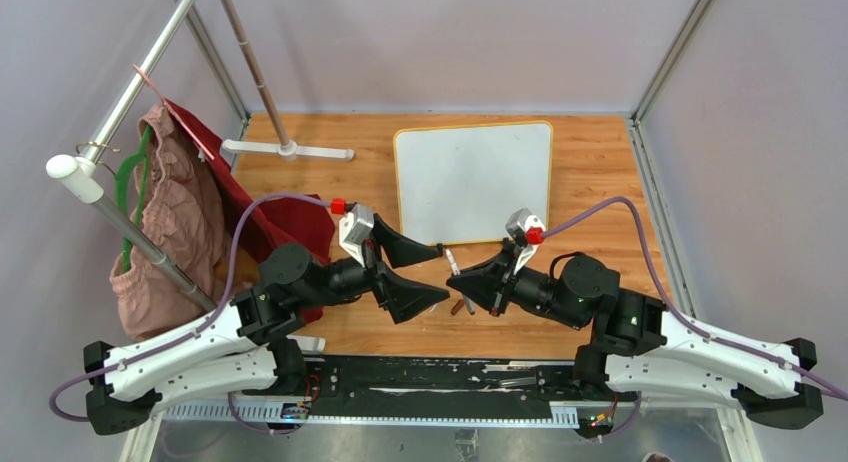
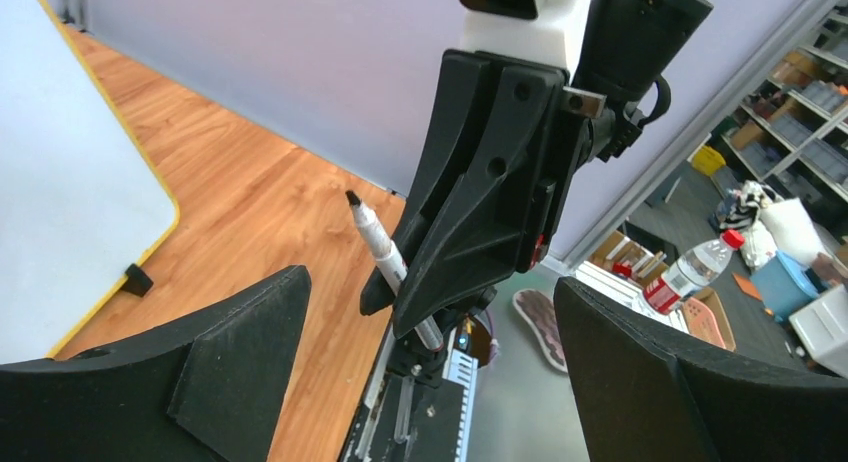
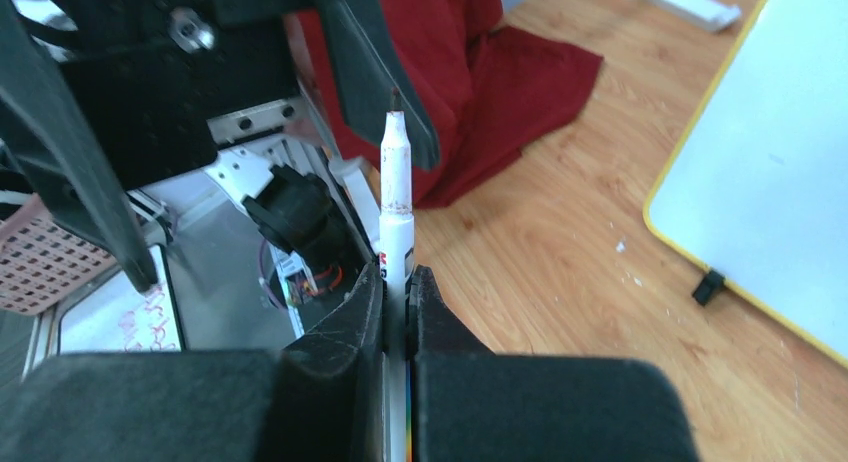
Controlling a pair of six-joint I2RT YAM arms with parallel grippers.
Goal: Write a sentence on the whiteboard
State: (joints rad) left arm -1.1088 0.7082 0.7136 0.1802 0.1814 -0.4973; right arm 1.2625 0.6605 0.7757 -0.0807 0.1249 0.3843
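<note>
Right claw (image 3: 403,279) clamps the marker (image 3: 397,197), lower end sticking out below its fingers. Left claw (image 1: 443,274), facing it, gapes empty. Whiteboard (image 1: 475,182) lies beyond, cut off in both wrist views.

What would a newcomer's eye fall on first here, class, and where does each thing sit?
Two black grippers meet nose to nose near the front of the table: the right gripper is shut on an uncapped marker, the left gripper gapes open facing it. Behind them lies the blank, yellow-rimmed whiteboard; a red cloth drapes at the left.
</note>
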